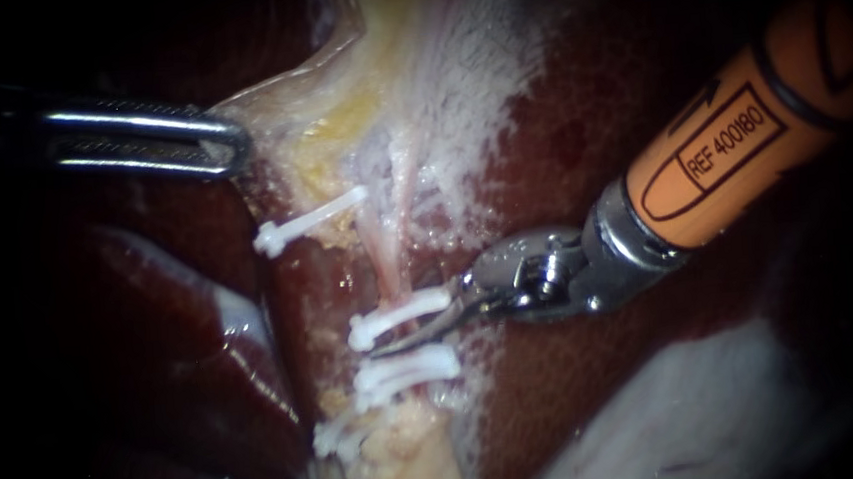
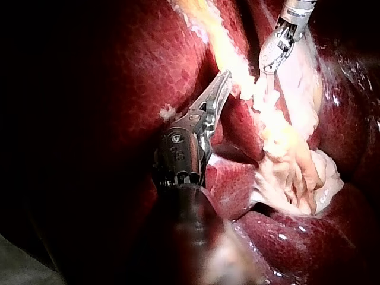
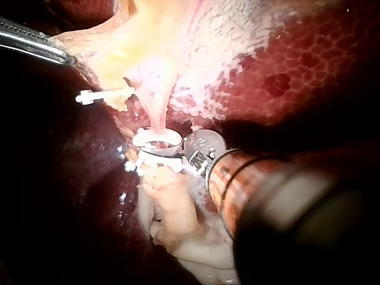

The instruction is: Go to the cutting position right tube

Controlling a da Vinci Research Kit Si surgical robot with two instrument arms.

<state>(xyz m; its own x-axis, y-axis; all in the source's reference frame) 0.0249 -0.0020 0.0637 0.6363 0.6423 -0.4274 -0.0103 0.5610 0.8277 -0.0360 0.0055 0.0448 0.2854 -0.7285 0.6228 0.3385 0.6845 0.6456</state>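
My left instrument (image 1: 228,148) — clamped on pale tissue (image 1: 281,97) | my right instrument (image 1: 389,347) — blades parted astride the right tube (image 1: 391,260) | tips between upper clip (image 1: 397,314) and lower clip (image 1: 407,367)

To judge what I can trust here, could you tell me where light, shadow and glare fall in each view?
Endoscope view: light centres on the right tube; the left instrument glints, its shaft lost in darkness. Left wrist view: the liver beside that instrument fades to black. Right wrist view: the right instrument throws shadow on the liver; a clip glares white.
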